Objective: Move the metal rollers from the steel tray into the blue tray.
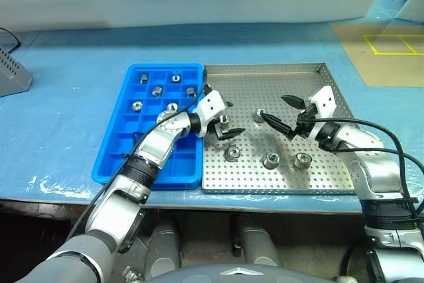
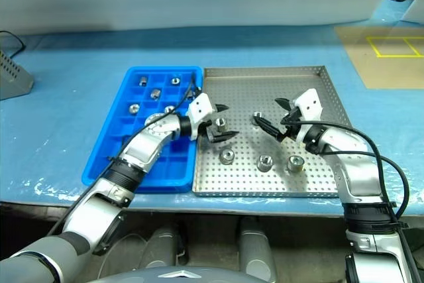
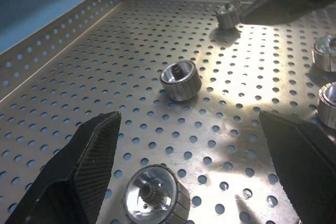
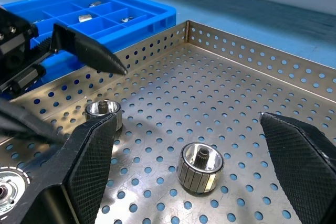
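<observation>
Six metal rollers (image 1: 270, 160) are scattered mid-frame on the steel tray (image 1: 311, 77); others are held in the blue tray (image 1: 112, 157), centre-left. Left gripper (image 1: 225, 122) and right gripper (image 1: 281, 116) are spread, empty.

No legible text, labels, brand marks, numbers or signs appear on any surface or object in these views.

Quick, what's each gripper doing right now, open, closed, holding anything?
Left gripper: open, holding nothing, fingers either side of a roller on the steel tray.
Right gripper: open, holding nothing.
</observation>
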`<state>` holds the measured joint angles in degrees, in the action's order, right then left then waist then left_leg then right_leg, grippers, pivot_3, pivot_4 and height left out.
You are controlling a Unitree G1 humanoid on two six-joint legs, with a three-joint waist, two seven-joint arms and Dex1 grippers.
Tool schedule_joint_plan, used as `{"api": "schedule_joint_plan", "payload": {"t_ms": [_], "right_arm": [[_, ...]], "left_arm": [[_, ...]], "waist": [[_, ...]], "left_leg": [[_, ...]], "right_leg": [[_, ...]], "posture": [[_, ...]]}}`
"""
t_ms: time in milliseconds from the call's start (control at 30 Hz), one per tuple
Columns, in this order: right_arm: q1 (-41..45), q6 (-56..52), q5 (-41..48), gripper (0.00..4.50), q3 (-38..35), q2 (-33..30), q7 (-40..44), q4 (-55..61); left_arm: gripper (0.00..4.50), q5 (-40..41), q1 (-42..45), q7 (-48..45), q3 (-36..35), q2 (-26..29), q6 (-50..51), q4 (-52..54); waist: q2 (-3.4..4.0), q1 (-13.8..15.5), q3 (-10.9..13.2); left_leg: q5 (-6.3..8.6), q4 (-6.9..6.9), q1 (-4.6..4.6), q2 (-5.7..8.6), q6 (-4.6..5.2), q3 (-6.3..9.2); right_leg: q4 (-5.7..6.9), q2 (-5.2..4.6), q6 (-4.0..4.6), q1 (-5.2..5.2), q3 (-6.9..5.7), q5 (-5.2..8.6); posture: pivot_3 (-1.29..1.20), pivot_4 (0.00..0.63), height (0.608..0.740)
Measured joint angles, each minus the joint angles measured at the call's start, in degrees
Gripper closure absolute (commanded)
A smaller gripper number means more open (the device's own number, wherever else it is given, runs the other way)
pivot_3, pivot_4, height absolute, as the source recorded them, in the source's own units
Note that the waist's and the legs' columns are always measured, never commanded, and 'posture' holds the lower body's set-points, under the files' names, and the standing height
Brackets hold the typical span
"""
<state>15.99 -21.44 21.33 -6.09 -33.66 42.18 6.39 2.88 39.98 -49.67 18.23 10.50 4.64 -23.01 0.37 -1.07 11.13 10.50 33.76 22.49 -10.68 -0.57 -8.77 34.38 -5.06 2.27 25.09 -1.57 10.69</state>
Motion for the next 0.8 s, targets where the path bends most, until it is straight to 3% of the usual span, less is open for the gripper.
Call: {"api": "schedule_joint_plan", "payload": {"t_ms": [167, 200, 267, 333, 400, 433, 500, 567, 600, 667, 800], "right_arm": [[-1.44, -0.03, 0.04, 0.01, -0.35, 0.00, -1.26, 1.36], [-1.45, -0.03, 0.09, 0.01, -0.36, 0.03, -1.45, 1.71], [-2.68, -0.02, 0.11, 0.01, -0.98, 0.04, -2.04, 2.68], [-3.55, -0.11, 0.11, 0.01, -1.06, 0.16, -2.47, 2.76], [-4.30, -0.14, 0.10, 0.01, -1.70, 0.20, -2.93, 3.20], [-4.30, -0.13, 0.12, 0.01, -1.75, 0.37, -3.32, 3.67], [-4.64, -0.11, 0.19, 0.01, -1.80, 0.54, -3.67, 5.06], [-5.98, -0.18, 0.18, 0.01, -2.24, 0.53, -4.17, 5.75], [-6.44, -0.28, 0.19, 0.01, -2.34, 0.53, -4.49, 5.80], [-6.53, -0.31, 0.27, 0.01, -2.33, 0.55, -4.86, 6.09], [-7.72, -0.33, 0.65, 0.01, -2.51, 0.55, -5.35, 7.51]], "left_arm": [[0.03, -2.89, 0.49, -2.76, 2.42, 1.10, -3.77, -1.21], [0.03, -2.08, 1.07, -5.10, 2.75, 2.91, -0.06, 1.13], [0.03, 2.45, 8.77, -10.89, 2.78, 11.61, 18.88, 12.89], [0.03, 3.32, 16.57, -13.66, -1.94, 15.95, 18.22, 14.26], [0.03, 2.06, 19.74, -13.96, -3.34, 15.53, 8.93, 4.76], [0.03, -0.20, 22.14, -13.34, -2.41, 13.07, 1.74, -8.32], [0.03, -3.38, 22.63, -12.80, -0.47, 10.42, -5.22, -23.50], [0.03, -5.48, 22.69, -13.57, 0.34, 8.13, -10.10, -34.45], [0.03, -5.40, 23.51, -14.10, -0.09, 7.20, -12.55, -37.83], [0.03, -6.53, 26.53, -14.67, -0.11, 6.85, -15.28, -41.09], [0.03, -6.76, 30.43, -16.34, -1.88, 6.67, -18.67, -44.22]], "waist": [[-0.01, -0.25, -0.27], [-0.08, -0.47, -0.23], [-0.73, -0.93, 0.19], [-0.30, -1.36, -0.09], [0.80, -1.50, -0.79], [1.18, -1.46, -1.02], [1.07, -1.70, -0.96], [0.10, -2.53, -0.71], [-0.15, -2.77, -0.80], [-0.21, -2.86, -0.86], [-0.21, -2.72, -0.87]], "left_leg": [[-0.09, -0.50, -0.50, 0.05, -0.19, -0.08], [-0.13, -0.61, -0.47, 0.02, -0.25, -0.08], [-0.53, -0.69, 0.23, -0.18, -0.60, 0.00], [-0.55, -0.70, 0.16, -0.16, -0.55, 0.01], [-0.14, -0.84, -0.66, 0.02, -0.35, -0.21], [-0.03, -0.93, -1.26, 0.15, -0.33, -0.22], [-0.05, -1.07, -1.20, 0.14, -0.35, -0.15], [-0.21, -0.89, -0.19, -0.02, -0.19, 0.13], [-0.21, -0.65, 0.32, -0.08, -0.15, 0.20], [-0.21, -0.58, 0.65, -0.04, -0.12, 0.14], [-0.07, -0.65, 0.35, -0.05, 0.06, -0.02]], "right_leg": [[-0.30, 0.01, -0.19, -0.37, 0.05, 0.11], [-0.41, 0.04, -0.26, -0.35, 0.03, 0.06], [-0.23, 0.23, -0.23, 0.45, -0.05, -0.17], [-0.54, 0.49, 0.19, 0.22, -0.01, -0.46], [-0.99, 0.46, -0.43, -0.89, 0.11, -0.09], [-1.05, 0.45, -0.78, -1.40, 0.19, 0.12], [-1.25, 0.46, -0.89, -1.26, 0.27, 0.18], [-1.32, 0.63, -0.88, -0.56, 0.21, -0.09], [-1.34, 0.66, -0.48, -0.20, 0.18, -0.62], [-1.25, 0.61, -0.43, 0.11, 0.23, -0.66], [-1.13, 0.55, -0.33, 0.01, 0.23, -0.58]], "posture": [[-0.39, 0.150, 0.740], [-0.40, 0.150, 0.740], [-0.41, 0.150, 0.740], [-0.42, 0.150, 0.740], [-0.44, 0.150, 0.740], [-0.44, 0.150, 0.740], [-0.46, 0.150, 0.740], [-0.46, 0.150, 0.740], [-0.47, 0.150, 0.740], [-0.47, 0.150, 0.740], [-0.48, 0.150, 0.740]]}}
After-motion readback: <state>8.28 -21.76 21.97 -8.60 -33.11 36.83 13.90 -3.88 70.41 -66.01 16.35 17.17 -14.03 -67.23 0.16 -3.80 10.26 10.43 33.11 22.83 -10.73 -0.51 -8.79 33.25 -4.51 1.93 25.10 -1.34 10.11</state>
